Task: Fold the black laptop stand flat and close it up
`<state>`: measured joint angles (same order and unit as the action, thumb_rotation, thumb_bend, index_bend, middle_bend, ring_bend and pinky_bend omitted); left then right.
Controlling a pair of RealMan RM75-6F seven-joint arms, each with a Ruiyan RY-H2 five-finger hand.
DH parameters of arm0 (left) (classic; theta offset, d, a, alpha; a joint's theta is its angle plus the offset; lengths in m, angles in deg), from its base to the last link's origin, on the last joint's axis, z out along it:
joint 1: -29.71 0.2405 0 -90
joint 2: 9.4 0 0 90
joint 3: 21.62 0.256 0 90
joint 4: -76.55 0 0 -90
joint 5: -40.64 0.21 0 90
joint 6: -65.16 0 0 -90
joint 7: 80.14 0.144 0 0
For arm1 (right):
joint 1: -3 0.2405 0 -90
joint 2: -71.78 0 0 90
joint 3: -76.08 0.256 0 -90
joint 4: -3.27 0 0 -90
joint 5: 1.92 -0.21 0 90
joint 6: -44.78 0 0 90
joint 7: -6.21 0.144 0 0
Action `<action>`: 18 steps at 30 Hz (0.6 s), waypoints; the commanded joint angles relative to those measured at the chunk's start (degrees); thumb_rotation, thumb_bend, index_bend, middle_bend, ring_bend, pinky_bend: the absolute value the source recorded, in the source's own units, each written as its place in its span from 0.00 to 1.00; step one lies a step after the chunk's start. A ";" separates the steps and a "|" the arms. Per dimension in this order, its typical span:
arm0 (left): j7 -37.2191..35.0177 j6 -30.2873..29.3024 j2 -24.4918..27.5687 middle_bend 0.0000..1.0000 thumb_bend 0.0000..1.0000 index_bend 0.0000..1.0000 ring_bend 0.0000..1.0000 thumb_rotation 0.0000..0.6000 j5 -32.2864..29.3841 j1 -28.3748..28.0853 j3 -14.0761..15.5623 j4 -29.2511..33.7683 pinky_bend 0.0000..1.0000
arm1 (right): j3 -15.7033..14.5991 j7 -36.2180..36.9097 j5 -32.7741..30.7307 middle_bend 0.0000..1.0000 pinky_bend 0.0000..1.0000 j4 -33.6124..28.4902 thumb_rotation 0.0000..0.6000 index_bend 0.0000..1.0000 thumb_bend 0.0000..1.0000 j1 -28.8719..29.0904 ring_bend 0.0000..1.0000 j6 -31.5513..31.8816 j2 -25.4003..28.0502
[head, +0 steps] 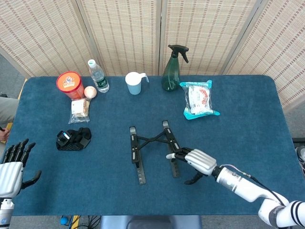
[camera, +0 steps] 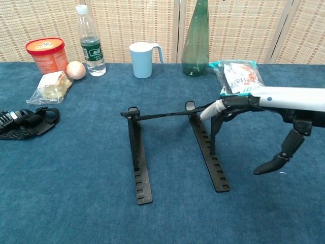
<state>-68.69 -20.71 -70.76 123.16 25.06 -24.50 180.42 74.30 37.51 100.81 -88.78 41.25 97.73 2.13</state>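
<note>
The black laptop stand (head: 137,153) stands unfolded at the table's middle, with two notched rails on the cloth and crossed bars raised above them. In the chest view the stand (camera: 139,170) shows its right upper bar lifted toward the right. My right hand (head: 196,161) has its fingers stretched out and its thumb hanging down. Its fingertips (camera: 207,112) reach the raised bar above the right rail; I cannot tell whether they touch it. The right hand (camera: 274,107) holds nothing. My left hand (head: 11,168) is at the front left edge with its fingers spread and nothing in it.
Along the back stand a red tub (head: 69,83), a water bottle (head: 97,76), a blue cup (head: 134,84) and a green spray bottle (head: 172,71). A snack packet (head: 198,99) lies right of them. A wrapped snack (head: 79,109) and a black strap bundle (head: 73,139) lie on the left.
</note>
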 commanded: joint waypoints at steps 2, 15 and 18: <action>-0.29 -0.41 0.19 0.02 0.23 0.09 0.01 1.00 0.14 0.31 0.07 -0.04 0.01 | 1.88 -0.16 -2.30 0.30 0.16 0.85 1.00 0.19 0.00 1.20 0.14 0.14 -1.60; -1.59 -0.23 0.30 0.02 0.23 0.09 0.01 1.00 1.11 0.55 0.61 -0.59 0.01 | 7.67 0.91 -12.33 0.22 0.16 3.66 1.00 0.09 0.00 5.79 0.12 -3.54 -4.96; -1.87 -0.45 0.35 0.02 0.23 0.09 0.01 1.00 1.31 0.70 0.66 -0.69 0.01 | 9.00 1.97 -14.35 0.22 0.16 4.86 1.00 0.09 0.00 6.93 0.11 -4.56 -5.91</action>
<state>-70.52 -21.13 -70.42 124.45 25.74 -23.85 179.74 82.50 38.79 87.41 -84.66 47.48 93.79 -3.12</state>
